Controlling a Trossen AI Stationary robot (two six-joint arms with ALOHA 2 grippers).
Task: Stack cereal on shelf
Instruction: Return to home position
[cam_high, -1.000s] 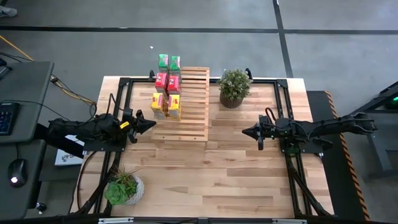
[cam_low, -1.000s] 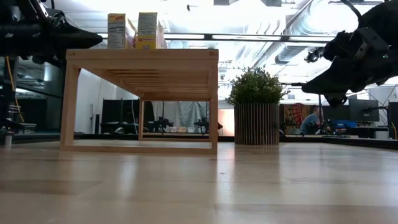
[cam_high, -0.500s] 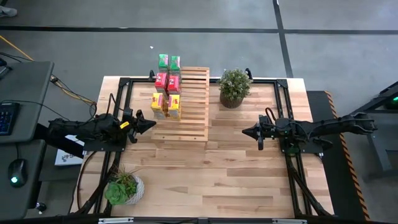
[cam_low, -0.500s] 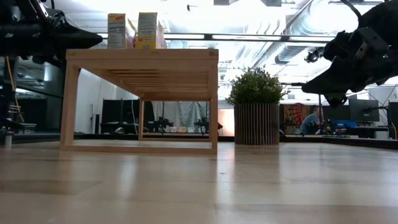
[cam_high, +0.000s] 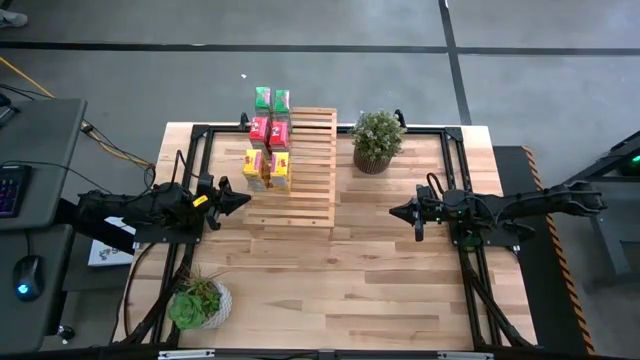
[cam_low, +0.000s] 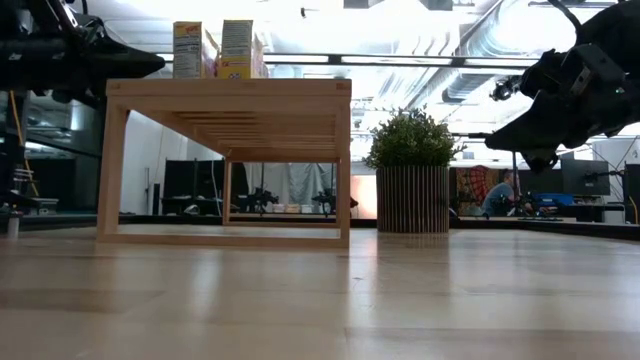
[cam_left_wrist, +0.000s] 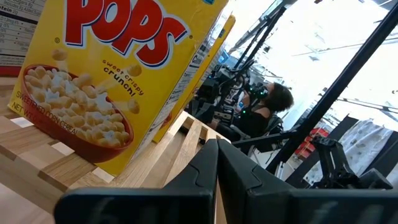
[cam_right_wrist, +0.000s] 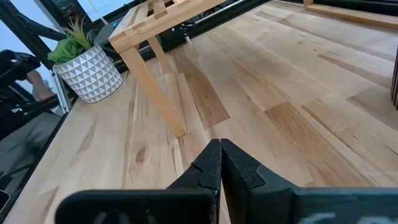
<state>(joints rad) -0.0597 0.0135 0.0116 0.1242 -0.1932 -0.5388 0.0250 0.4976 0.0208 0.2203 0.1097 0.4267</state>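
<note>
Soft, even light from overhead fills the high view, and the pale desk (cam_high: 380, 260) carries hardly a shadow. In the low view the ceiling lights and the bright room behind burn out to white, leaving the shelf (cam_low: 228, 90) and the potted plant (cam_low: 412, 140) backlit and dim, while the desk's sheen holds a pale glare. The left wrist view shows the same blown-out white behind the well-lit yellow cereal box (cam_left_wrist: 93, 68).

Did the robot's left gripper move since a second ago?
No. The left gripper sits at the same spot beside the shelf, seen from above.
</note>
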